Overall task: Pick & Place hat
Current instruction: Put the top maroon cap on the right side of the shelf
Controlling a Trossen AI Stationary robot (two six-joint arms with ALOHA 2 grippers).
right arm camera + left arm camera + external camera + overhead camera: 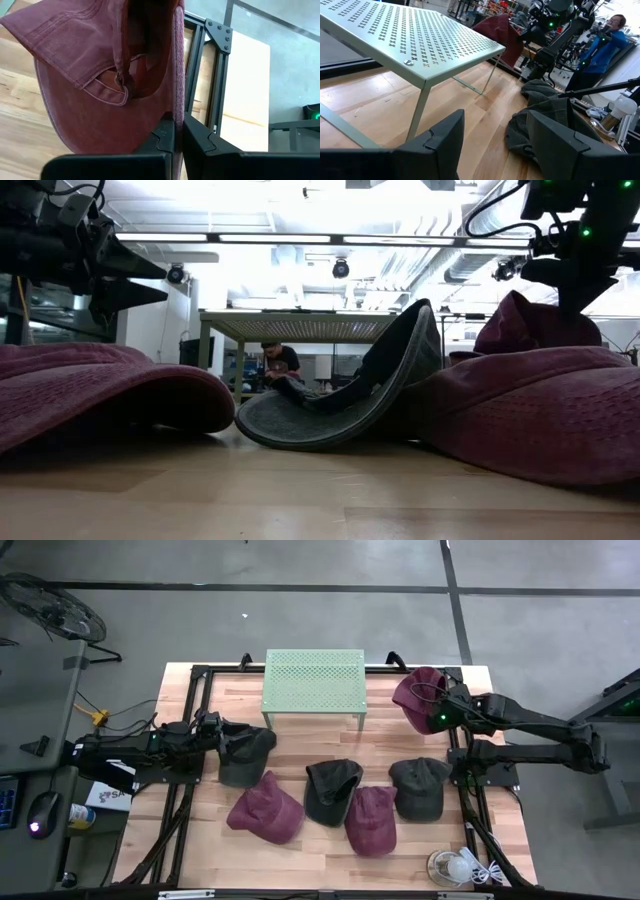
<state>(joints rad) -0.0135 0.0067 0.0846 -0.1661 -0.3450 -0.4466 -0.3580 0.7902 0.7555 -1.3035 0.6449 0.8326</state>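
Note:
My right gripper [432, 715] is shut on a maroon hat [416, 692] over the table's far right corner, right of the green perforated stand [313, 680]. The low view shows that hat [530, 320] under the gripper [580, 250]. At the table's left, my left gripper [225, 732] stands open and level with nothing between its fingers [445, 145]. A dark grey hat [246, 753] lies on the wood just ahead of and below it. Two more maroon hats [265, 808] [372, 818] and two dark ones [332, 790] [418, 788] lie on the table's near half. My right gripper pinches an edge of the maroon hat's cloth [177, 102] between its two fingers, beside the back opening with the strap [119, 80]. The fingers slant down from the table's right side. The hat hangs off the fingers, its hollow inside turned toward the wrist camera.
The green stand rests on thin legs [422, 100] at the table's far middle. A black frame [220, 60] runs along the table's right edge. A lamp and a cable [455, 867] lie at the near right corner. A person [612, 35] sits beyond the table.

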